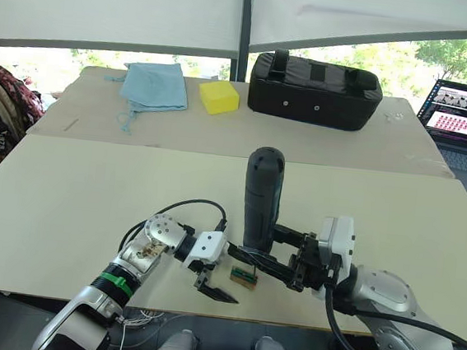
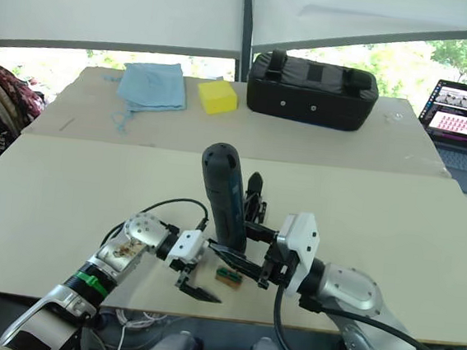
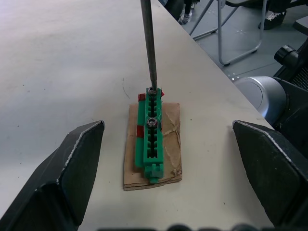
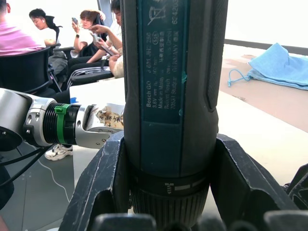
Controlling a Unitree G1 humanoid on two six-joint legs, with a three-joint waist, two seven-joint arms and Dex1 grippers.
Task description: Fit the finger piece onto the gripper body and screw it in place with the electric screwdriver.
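Gripping the electric screwdriver (image 1: 263,196) upright, the right gripper (image 2: 246,263) has its fingers (image 4: 103,185) clamped on the lower barrel. The bit (image 3: 148,43) is seated on a screw at the far end of a green screw holder (image 3: 151,132), taped to a cardboard scrap on the bench (image 1: 90,203). The left gripper (image 1: 210,287) is held just beside it, fingers (image 3: 72,163) spread wide and empty. The bit is best kept vertical so the screw can be lifted cleanly. The gripper body (image 2: 254,195) is glimpsed behind the screwdriver.
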